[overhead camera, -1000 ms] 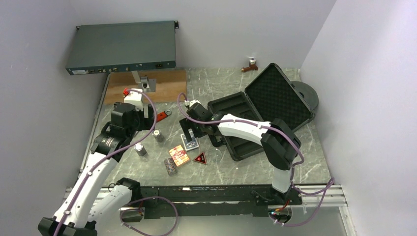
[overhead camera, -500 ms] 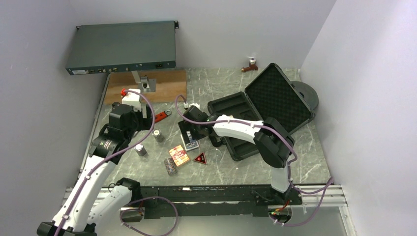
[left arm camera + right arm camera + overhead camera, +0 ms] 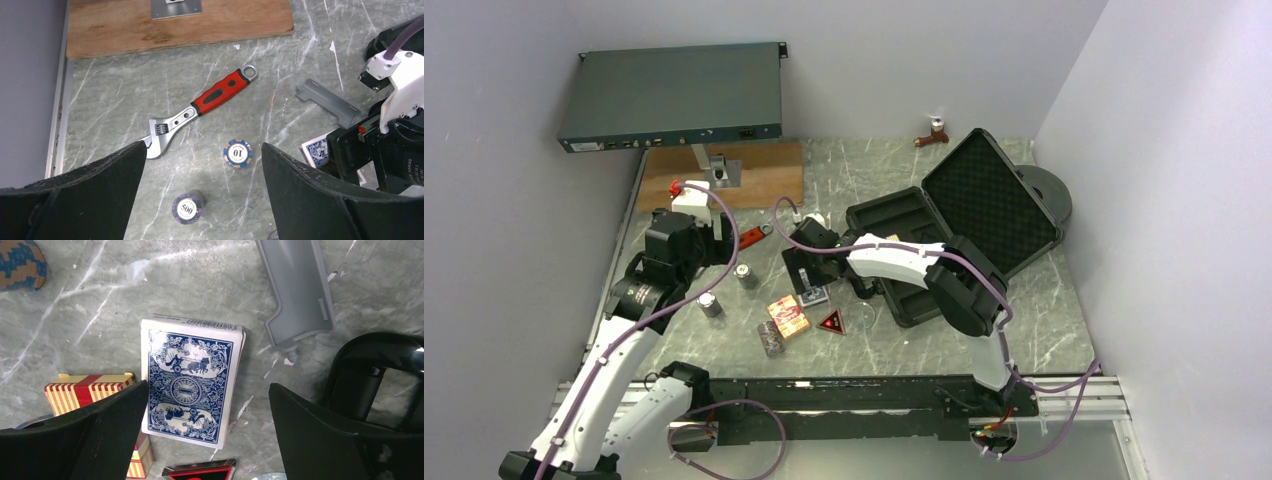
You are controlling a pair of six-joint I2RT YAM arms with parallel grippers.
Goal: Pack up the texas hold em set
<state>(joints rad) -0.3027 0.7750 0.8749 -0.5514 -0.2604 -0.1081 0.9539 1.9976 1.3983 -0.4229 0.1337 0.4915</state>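
The right claw [image 3: 208, 390] is hanging open over the rectangular blue card box [image 3: 192, 385], which is lying near the middle of the veined stone worktop [image 3: 864, 170], beside the black moulded case [image 3: 990, 205]. The left claw [image 3: 203, 147] is standing open above the round chip stacks [image 3: 238, 152].

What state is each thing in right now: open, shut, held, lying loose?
Case, open, lid up.
Blue card box, flat on the table, ungripped.
Right gripper, open, empty, over that box.
Left gripper, open, empty.
Wrench, lying flat on the table.
Chip stacks, standing upright, loose.
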